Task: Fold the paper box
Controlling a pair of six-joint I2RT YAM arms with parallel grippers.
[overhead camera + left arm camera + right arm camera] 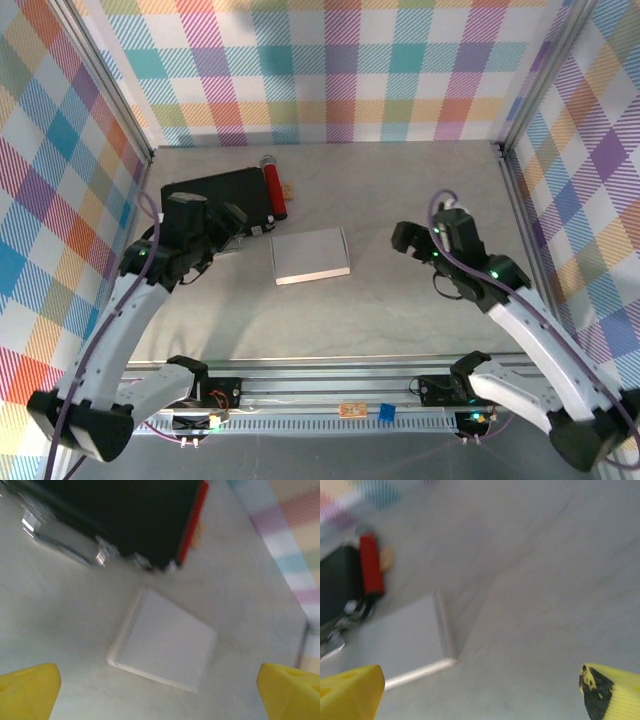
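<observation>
The paper box (311, 255) lies as a shallow closed white rectangle on the grey table between the two arms. My left gripper (228, 226) hangs to its left, over the near edge of the black case, jaws wide apart and empty. In the left wrist view the box (165, 646) sits flat below the case, with the yellow fingertips (27, 687) far apart at the bottom corners. My right gripper (415, 240) stands open to the right of the box, clear of it. The right wrist view shows the box's corner (407, 640) at the left, nothing between the fingers.
A black rectangular case (218, 198) with a red cylinder (273, 189) along its right side lies at the back left, close to the box. Plaid walls with metal rails (520, 210) enclose the table on three sides.
</observation>
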